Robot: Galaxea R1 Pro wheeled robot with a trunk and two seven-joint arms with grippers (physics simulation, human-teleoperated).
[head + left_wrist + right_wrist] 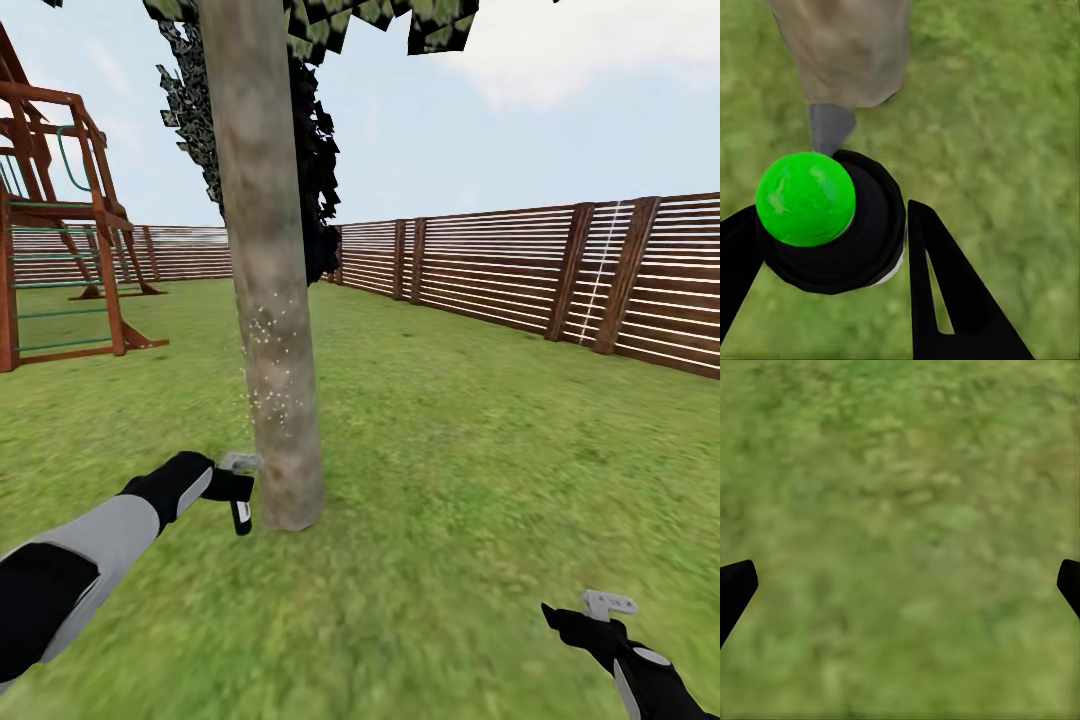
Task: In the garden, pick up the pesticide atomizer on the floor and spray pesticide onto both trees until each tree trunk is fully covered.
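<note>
trees: one thick trunk point(268, 260) close in front, dark leaf clumps point(320, 150) up top; from the left wrist its base point(847, 49) sits just ahead of the nozzle
spray: one patch of pale specks point(268, 370) on the lower trunk
atomizer: one point(238, 488), black bottle, grey head pointed at trunk, just beside it, not clearly touching; from the left wrist a black body point(851, 240) with a green ball on it
left claw: point(225, 490) closed around atomizer, two black fingers point(945, 292) either side of the bottle
right claw: point(590, 615) low on the robot's right, well apart from the tree, holds nothing; two fingertips point(735, 585) wide apart at frame edges, grass between
floor: green grass point(480, 450), blurry
fence: brown slat fence point(520, 270), two runs meeting behind the tree
playset: one red-brown wooden frame point(60, 220) far left
</note>
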